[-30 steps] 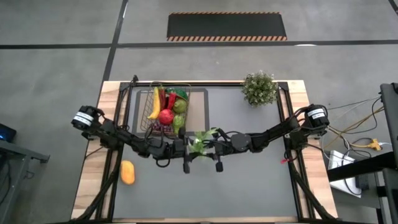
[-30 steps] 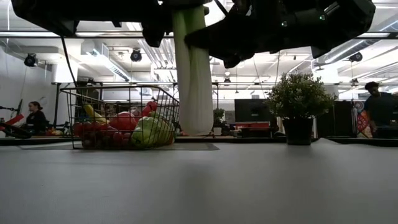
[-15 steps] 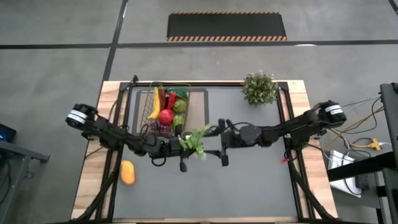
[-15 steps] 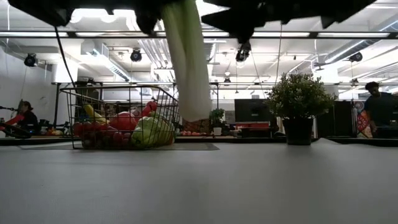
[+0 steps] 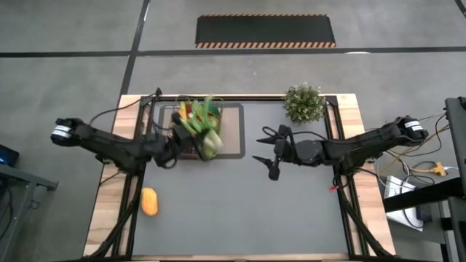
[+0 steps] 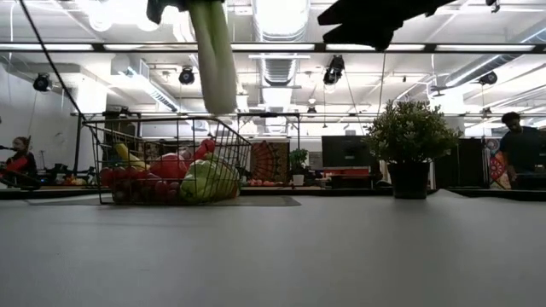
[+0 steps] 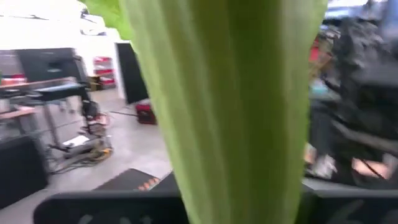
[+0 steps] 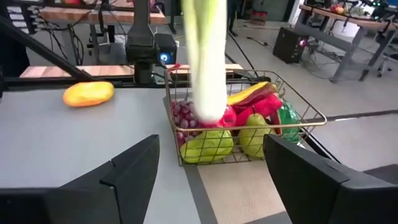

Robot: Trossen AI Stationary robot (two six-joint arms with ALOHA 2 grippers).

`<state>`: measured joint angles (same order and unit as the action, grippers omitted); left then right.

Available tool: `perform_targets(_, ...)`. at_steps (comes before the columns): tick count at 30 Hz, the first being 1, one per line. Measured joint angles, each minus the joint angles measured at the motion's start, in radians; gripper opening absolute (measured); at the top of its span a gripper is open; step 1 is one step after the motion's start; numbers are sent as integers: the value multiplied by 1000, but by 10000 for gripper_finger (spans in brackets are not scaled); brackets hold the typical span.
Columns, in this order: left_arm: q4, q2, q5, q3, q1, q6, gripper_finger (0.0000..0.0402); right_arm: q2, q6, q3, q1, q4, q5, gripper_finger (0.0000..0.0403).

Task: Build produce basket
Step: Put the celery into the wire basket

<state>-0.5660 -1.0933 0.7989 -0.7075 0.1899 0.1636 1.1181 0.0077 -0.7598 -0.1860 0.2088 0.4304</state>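
Hanging stalk-down over the basket (image 6: pixel 166 160), the leek (image 6: pixel 212 55) was clamped in the left gripper (image 5: pixel 177 138), its pale end just above the rim, which reads as the line-up for lowering it in among the produce. A long piece like this probably needs to go in upright or slanted, since the basket already held a banana (image 8: pixel 252 92), an apple (image 6: pixel 171 165), grapes (image 8: pixel 184 115), green pears (image 8: pixel 207 145) and a slice of watermelon (image 8: pixel 288 122). From above, the leafy top (image 5: pixel 198 125) covered much of the basket, which sat on the tan mat (image 5: pixel 231 131) near the table's back edge.

Well apart, toward the middle of the table, the right gripper (image 5: pixel 273 153) stood with its fingers spread and nothing between them, clear of the left arm's way. One orange fruit (image 5: pixel 149 201) lay alone on the grey surface near the left front, probably the last piece to collect. The potted plant (image 5: pixel 303 102) stood at the back right, untouched.
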Motion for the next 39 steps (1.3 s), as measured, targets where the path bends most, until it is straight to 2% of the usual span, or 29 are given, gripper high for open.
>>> perform_targets(3,73,52,-3,-42,-37,7,26,0,19,6,0,-3,0,270)
perform_targets(6,220,67,-9,-102,-89,-4,26,18,20,9,0,-11,0,262)
perform_targets(12,562,25,-8,-202,-231,-131,26,69,20,9,3,-11,0,252)
perform_targets(15,669,-2,-17,-237,-283,-149,26,94,37,10,3,-13,1,249)
perform_targets(20,881,-30,-150,-331,-327,-217,26,123,64,10,3,-19,0,249)
perform_targets(24,1073,-65,-168,-399,-329,-259,23,142,79,10,3,-17,0,246)
perform_targets(34,1113,-181,-167,-397,-356,-263,23,161,87,10,6,-15,18,245)
perform_targets(39,1114,-226,-164,-407,-377,-263,57,161,101,10,6,-20,18,246)
